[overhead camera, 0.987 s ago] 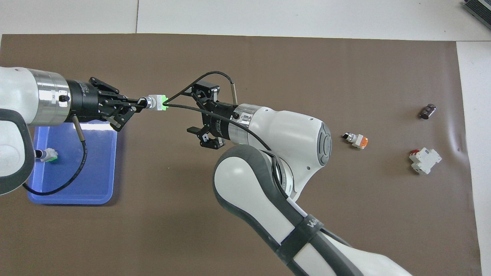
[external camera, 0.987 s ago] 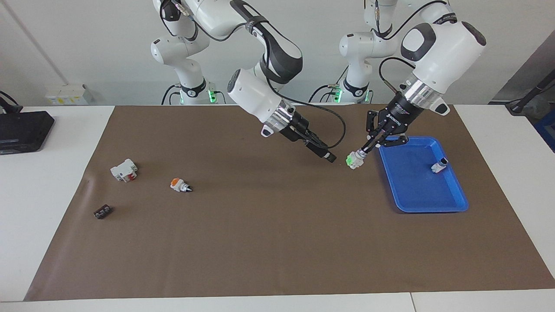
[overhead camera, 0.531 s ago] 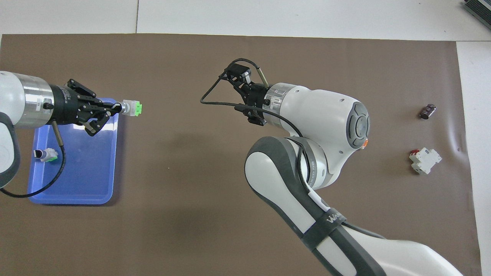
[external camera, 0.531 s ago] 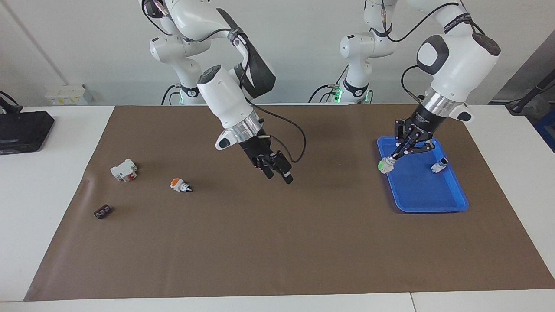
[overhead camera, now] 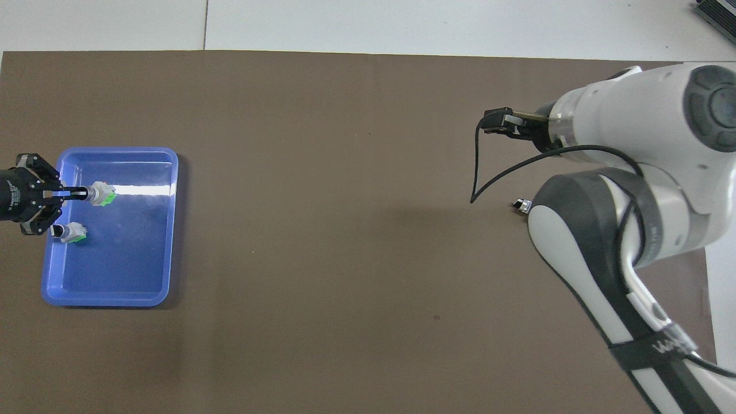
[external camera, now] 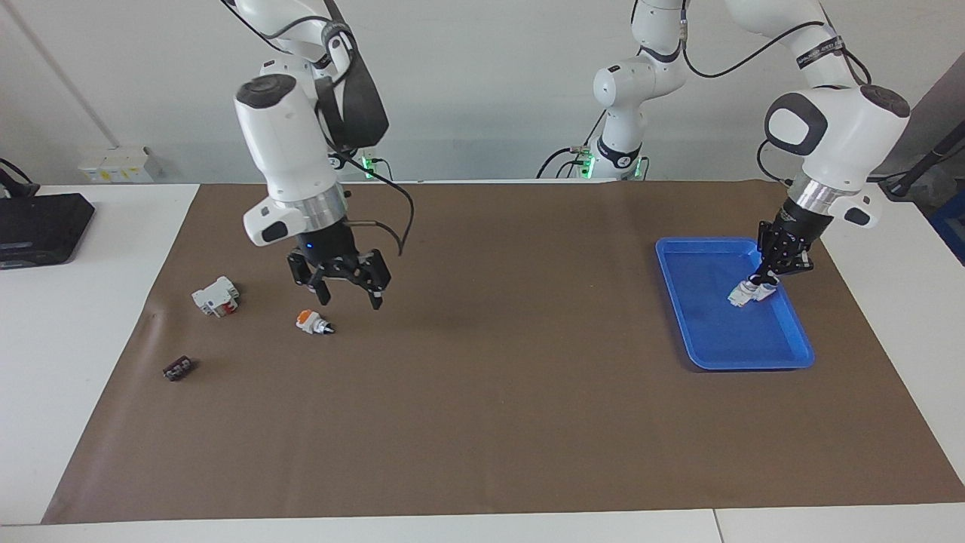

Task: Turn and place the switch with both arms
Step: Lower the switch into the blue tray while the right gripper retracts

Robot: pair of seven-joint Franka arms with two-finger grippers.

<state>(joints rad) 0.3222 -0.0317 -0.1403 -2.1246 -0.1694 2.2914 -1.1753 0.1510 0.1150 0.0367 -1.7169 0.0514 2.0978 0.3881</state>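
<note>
Mat (external camera: 482, 422): brown sheet that covers most of the table.
Tray (external camera: 784, 354): blue, at the left arm's end of the mat.
Right gripper (external camera: 345, 298): fingers spread wide, nothing in them, high over the mat near the orange-ended switch (external camera: 310, 322).
Left gripper (external camera: 763, 280): over the tray, fingertips pinched on the switch's knob end.
Switch (overhead camera: 102, 194): held above the tray, green end pointing away from the gripper, with a second green-ended switch (overhead camera: 72, 232) lying in the tray.

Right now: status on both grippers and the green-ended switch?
Left gripper shut on small white green-ended switch, over blue plastic tray. Right gripper open high up near orange-ended switch. Another green-ended switch lies in the tray.
</note>
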